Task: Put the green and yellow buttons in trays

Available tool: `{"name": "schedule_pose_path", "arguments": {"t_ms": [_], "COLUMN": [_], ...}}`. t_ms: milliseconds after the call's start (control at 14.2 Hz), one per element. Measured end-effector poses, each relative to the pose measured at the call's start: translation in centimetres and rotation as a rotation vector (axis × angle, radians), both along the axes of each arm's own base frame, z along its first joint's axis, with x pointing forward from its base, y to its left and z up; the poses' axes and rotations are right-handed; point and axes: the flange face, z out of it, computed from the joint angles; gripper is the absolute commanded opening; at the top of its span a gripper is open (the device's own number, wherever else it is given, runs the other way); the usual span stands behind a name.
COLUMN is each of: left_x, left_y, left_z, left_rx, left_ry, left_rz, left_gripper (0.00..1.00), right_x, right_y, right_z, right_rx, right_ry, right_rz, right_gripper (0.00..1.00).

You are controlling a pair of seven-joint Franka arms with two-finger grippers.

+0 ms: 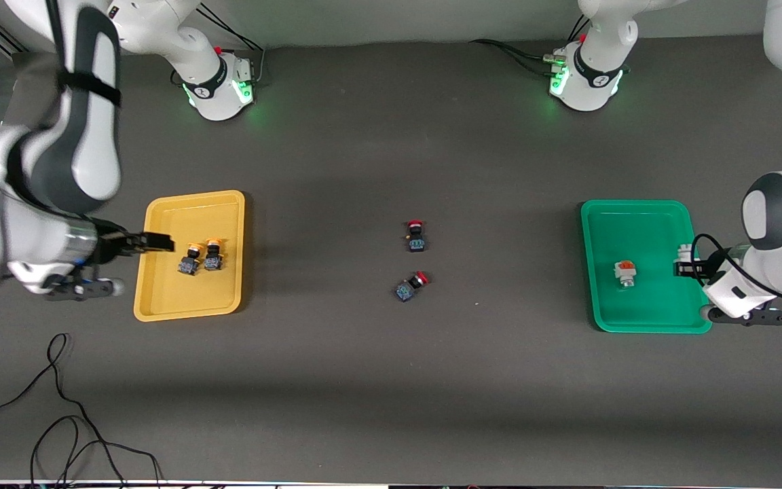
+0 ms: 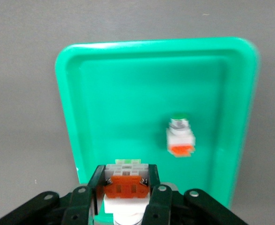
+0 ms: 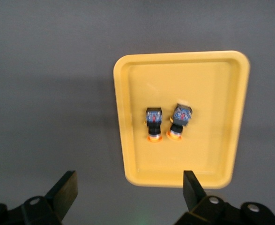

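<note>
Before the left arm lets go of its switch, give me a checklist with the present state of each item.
1. Left gripper shut on green button: ok.
2. Held button over green tray: ok, over the tray's edge.
3. Drop spot apart from other green button in tray: ok.
4. Both yellow buttons in yellow tray: ok.
5. Right gripper open, holding nothing, over the yellow tray's edge: ok.
6. Red switches left on the table: ok.

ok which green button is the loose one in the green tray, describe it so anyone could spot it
Find the green tray at the left arm's end of the table. The loose green button lies alone on its floor, a white body with an orange end. The other green button is clamped in the left gripper over the tray's rim.
</note>
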Motion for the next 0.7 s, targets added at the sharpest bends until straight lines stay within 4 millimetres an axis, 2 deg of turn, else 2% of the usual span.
{"name": "schedule_pose_path", "arguments": {"t_ms": [141,211,281,351,492,703], "left_x": [-1.4,-1.9,-2.2,-2.2,-2.1,-1.3], "left_y": [0.3,0.0,-0.3,-0.5,-0.6,-0.2], "left_z": [-5.2,-7.3,-8.8,-9.7,-9.9,-8.4], "left_rx": [-0.002,-0.007,-0.01,-0.011,-0.008,-0.001], "left_ry": [-0.019,-0.017,-0.01,-0.007,-0.008,-0.026], "left_rz": [-0.015,-0.025,-0.036,-0.044,-0.052,-0.066], "left_gripper": [0.24,0.3,0.61,1.0,1.0,1.0], "right_x": [-0.5,-1.0,-1.7,-2.3,-3.0,-3.5], "right_y": [0.6,0.8,1.1,1.4,2.0,2.1], "right_z": [5.3,7.3,8.9,10.0,11.5,12.7], "right_rx": [-0.005,-0.01,-0.012,-0.015,-0.032,-0.035], "right_ry": [-0.032,-0.05,-0.056,-0.056,-0.055,-0.035], "right_rz": [0.014,0.022,0.031,0.04,0.054,0.056], "right_gripper": [1.0,1.0,1.0,1.0,1.0,1.0]}}
